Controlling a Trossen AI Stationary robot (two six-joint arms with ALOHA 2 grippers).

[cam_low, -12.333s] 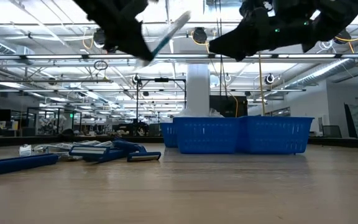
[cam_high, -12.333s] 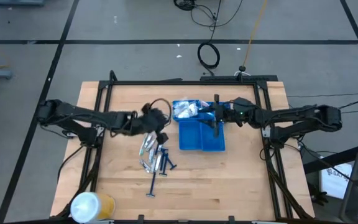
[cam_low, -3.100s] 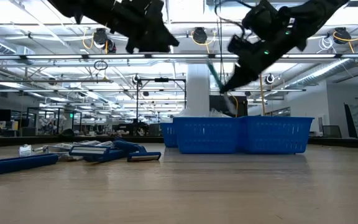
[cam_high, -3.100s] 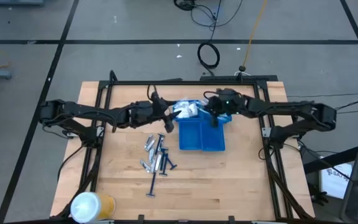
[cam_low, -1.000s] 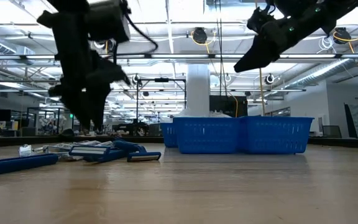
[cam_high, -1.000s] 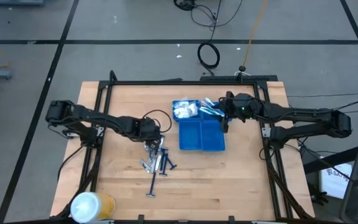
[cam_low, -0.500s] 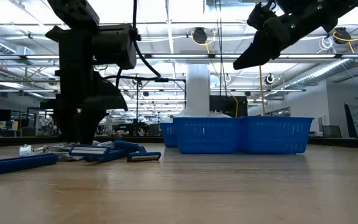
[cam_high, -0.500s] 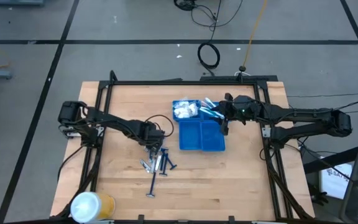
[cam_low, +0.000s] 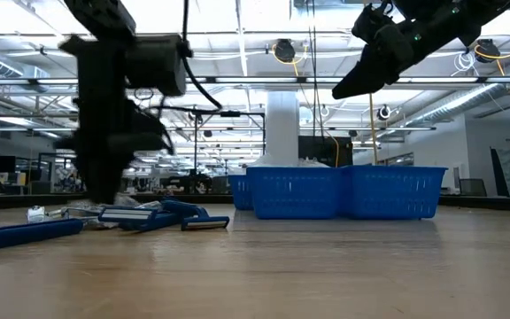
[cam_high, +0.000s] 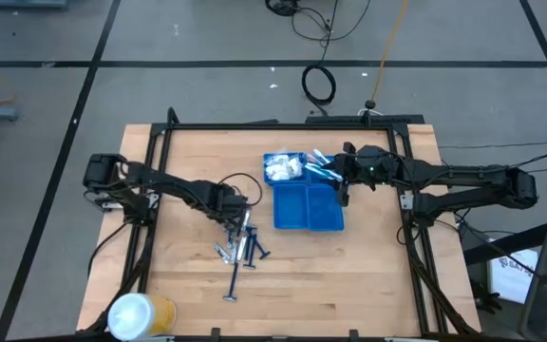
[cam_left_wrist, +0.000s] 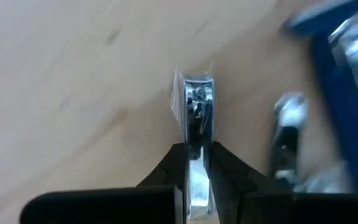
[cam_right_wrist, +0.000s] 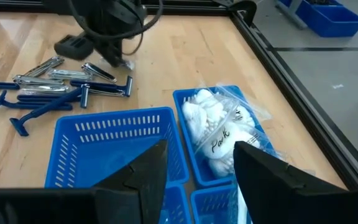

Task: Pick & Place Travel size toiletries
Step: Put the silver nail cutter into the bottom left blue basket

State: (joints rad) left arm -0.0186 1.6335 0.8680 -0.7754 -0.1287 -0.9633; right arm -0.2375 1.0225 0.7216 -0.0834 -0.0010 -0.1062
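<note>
The travel size toiletries lie in a loose pile on the wood left of the blue tray: silver clippers and dark blue razors. My left gripper points down at the pile's far end, shut on a silver nail clipper in clear wrap. My right gripper hangs open above the tray's far right part, with nothing between its fingers. A clear packet of white swabs lies in a far compartment. My left gripper pinches the nail clipper between its two fingers, at the clipper's end nearest the wrist. The fingers come from above, pointing down, and the clipper stands on edge between them. Whether it is clear of the table I cannot tell.
A white-and-yellow roll stands at the table's near left corner. One long blue razor lies apart, nearer the front edge. Pale teal sticks lie in the tray's far right compartment. A black frame edges the table.
My left gripper has sunk onto the far end of the pile, and its fingers have come together on the nail clipper. The pile itself has stayed where it was.
</note>
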